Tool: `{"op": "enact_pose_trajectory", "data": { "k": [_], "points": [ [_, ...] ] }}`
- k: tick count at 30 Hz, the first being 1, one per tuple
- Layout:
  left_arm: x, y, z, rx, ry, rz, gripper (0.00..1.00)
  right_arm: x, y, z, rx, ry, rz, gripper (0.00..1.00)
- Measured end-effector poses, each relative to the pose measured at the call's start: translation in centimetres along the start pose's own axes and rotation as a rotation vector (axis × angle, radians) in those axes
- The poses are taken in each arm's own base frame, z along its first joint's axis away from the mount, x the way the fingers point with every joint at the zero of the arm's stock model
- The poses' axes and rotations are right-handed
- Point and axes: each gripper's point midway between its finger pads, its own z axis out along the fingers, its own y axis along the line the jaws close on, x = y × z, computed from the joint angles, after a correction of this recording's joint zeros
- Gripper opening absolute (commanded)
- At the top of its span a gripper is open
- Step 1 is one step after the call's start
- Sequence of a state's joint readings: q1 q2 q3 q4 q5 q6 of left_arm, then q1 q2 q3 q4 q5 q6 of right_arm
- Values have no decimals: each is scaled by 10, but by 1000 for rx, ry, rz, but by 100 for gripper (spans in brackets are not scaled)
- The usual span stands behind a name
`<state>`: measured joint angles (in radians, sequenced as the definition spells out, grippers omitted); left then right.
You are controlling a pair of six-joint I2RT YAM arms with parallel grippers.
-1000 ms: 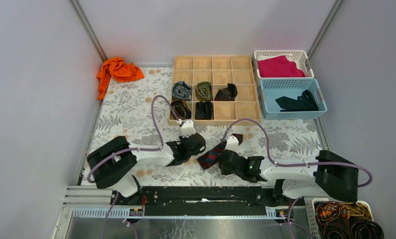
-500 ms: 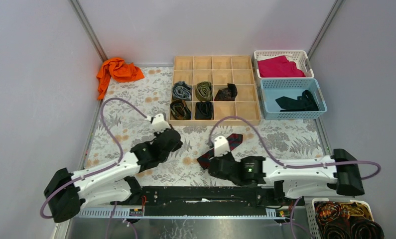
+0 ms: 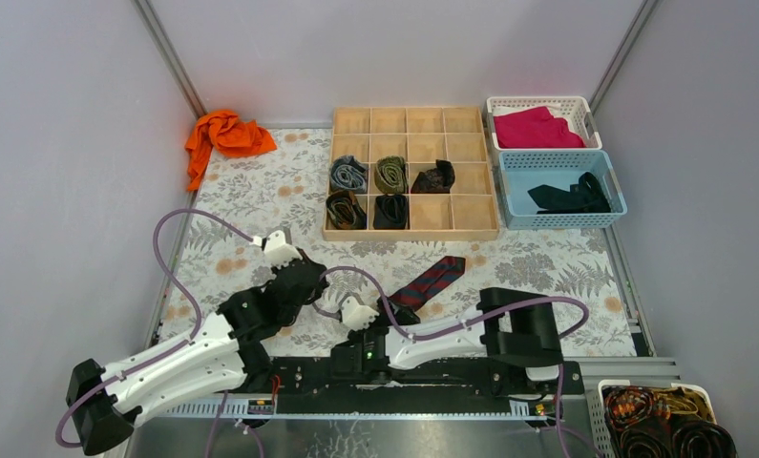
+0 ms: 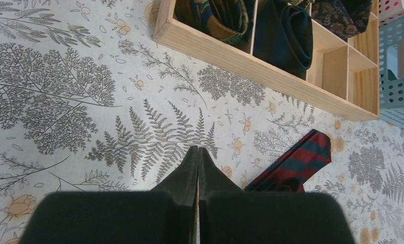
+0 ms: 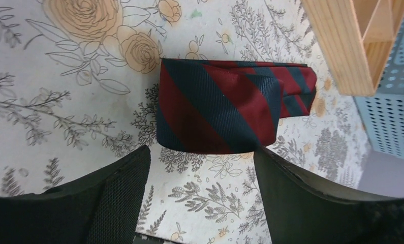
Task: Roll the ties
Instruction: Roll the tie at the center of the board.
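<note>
Left gripper (image 4: 197, 151) is hovering over the fern-print desk (image 3: 242, 191), left of centre. Its jaws are pressing flat together and gripping nothing.

Right gripper (image 5: 200, 152) is sitting low near the front edge of the desk. Its jaws are standing wide, one finger to each side of the near end of the navy necktie with red diagonal stripes (image 3: 431, 282). I am not seeing either finger touching the fabric.

That tie is lying on the desk with its near end folded over in a loose, raised roll and only its far end flat. It is running diagonally away from the right gripper toward the front wall of the pale wooden divider box (image 3: 480, 229) and stopping short of it.

Five coiled ties are sitting in separate compartments of the box:
- Front row, from the left: a brown patterned coil (image 3: 345, 208), then a black coil (image 3: 390, 210).
- Next row back, from the left: a grey-blue coil (image 3: 348, 174), an olive coil (image 3: 390, 174), then a dark patterned coil (image 3: 434, 176).

A loose black tie (image 3: 571, 197) is lying in the light blue plastic basket (image 3: 558, 221) just right of the box. A crumpled orange cloth (image 3: 224, 134) is lying at the far left corner.
</note>
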<state>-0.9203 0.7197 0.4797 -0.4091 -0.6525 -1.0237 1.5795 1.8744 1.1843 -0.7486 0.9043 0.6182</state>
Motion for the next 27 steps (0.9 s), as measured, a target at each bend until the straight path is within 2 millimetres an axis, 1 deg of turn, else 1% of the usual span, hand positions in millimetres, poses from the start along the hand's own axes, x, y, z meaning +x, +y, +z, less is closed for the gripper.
{"op": "enact_pose_trajectory", "data": {
  "k": [1, 6, 10, 13, 19, 23, 26, 27],
  "points": [
    [1, 3, 0, -9, 2, 5, 0, 2, 1, 3, 13, 6, -13, 85],
    [4, 7, 0, -14, 6, 9, 0, 4, 0, 10, 66, 4, -54, 85],
    [4, 8, 0, -16, 5, 11, 0, 2, 1, 13, 68, 3, -48, 85],
    [4, 8, 0, -18, 3, 15, 0, 0, 2, 21, 59, 7, -15, 85],
    [5, 10, 2, -28, 4, 33, 0, -1, -14, 42, 104, 30, 42, 84],
    [4, 12, 3, -37, -4, 48, 0, -1, -19, 48, 121, 28, 61, 78],
    [4, 12, 4, -40, -7, 57, 0, -1, -19, 51, 122, 27, 66, 71],
    [4, 12, 5, -41, -9, 59, 0, -1, -19, 52, 121, 26, 73, 67]
  ]
}}
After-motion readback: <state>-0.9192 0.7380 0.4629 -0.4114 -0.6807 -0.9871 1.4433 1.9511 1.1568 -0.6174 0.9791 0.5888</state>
